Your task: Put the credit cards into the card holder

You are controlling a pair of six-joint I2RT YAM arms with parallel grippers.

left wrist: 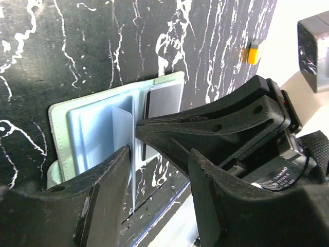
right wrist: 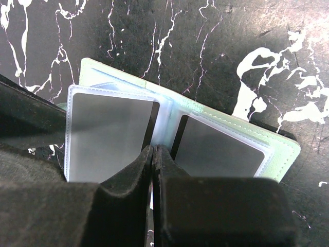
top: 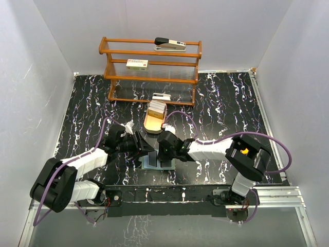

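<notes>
The sage-green card holder [top: 152, 162] [left wrist: 60, 135] [right wrist: 281, 154] lies open near the table's front edge, its clear blue-grey pockets facing up. Dark grey credit cards [right wrist: 110, 131] [right wrist: 218, 146] show inside two pockets. More credit cards [top: 156, 109] are stacked in the tan tray. My right gripper [top: 164, 152] [right wrist: 154, 150] is shut at the holder's spine, beside a thin pocket leaf [left wrist: 132, 128] that stands upright. My left gripper [top: 145, 147] [left wrist: 160, 159] is open beside it. That leaf's edge touches the inner face of its left finger [left wrist: 110, 175], and nothing else is between the fingers.
A tan oval tray [top: 149, 124] sits just behind the holder. Further back stands a wooden rack [top: 151, 77] with a stapler [top: 169, 43] on top and a white labelled box [top: 136, 64] on its middle shelf. Another box [top: 161, 96] lies at its foot. White walls enclose the table.
</notes>
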